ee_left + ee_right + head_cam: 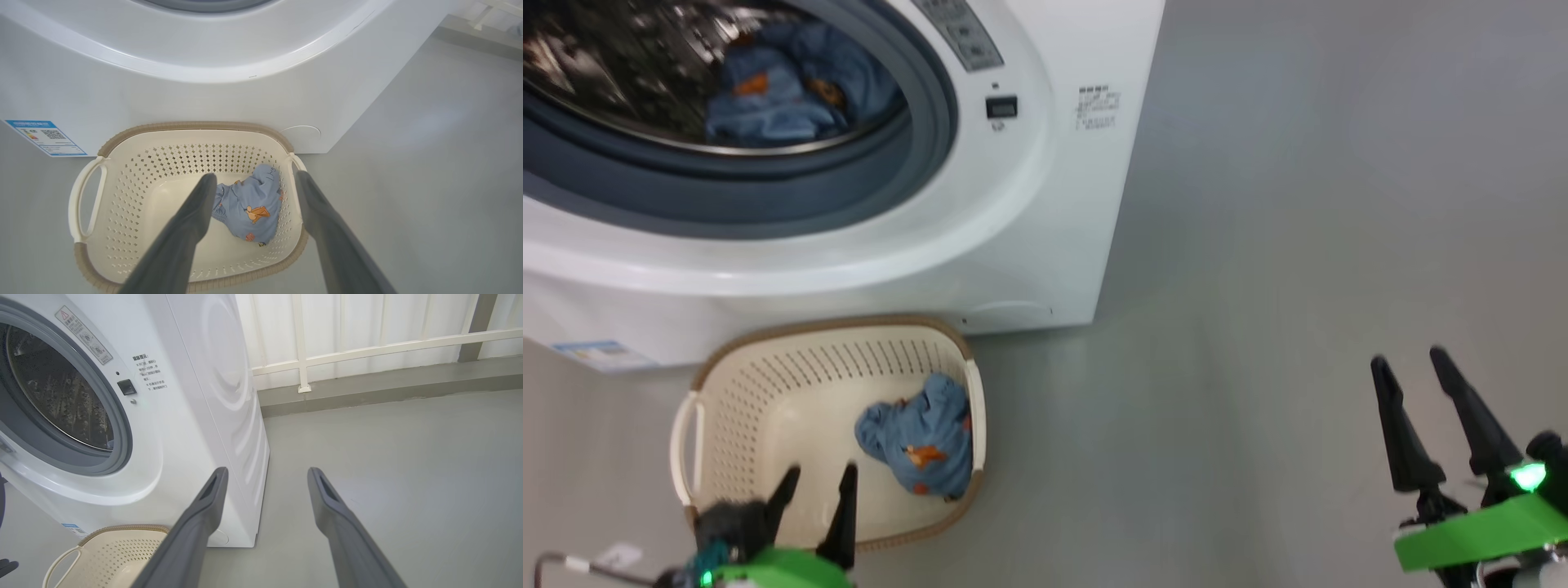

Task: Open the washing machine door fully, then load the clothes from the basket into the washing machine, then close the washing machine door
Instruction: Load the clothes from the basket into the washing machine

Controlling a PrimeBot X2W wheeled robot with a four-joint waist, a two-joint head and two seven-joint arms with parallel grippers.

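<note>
Cream basket (833,325) sits before the washing machine (1045,204), one blue garment (921,445) against its right wall, a second garment (784,98) already in the drum (621,57). Left gripper (821,470) hovers above the basket, jaws wide, likely poised to grab; right gripper (1408,357), jaws wide, idles aside.

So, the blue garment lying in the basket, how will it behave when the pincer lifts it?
Probably floppy: the blue garment lies crumpled in soft folds, so it should droop from one pinch. Likely light, being thin cloth. It lies close against the basket wall, so the open left pincer may nudge the basket too.
</note>
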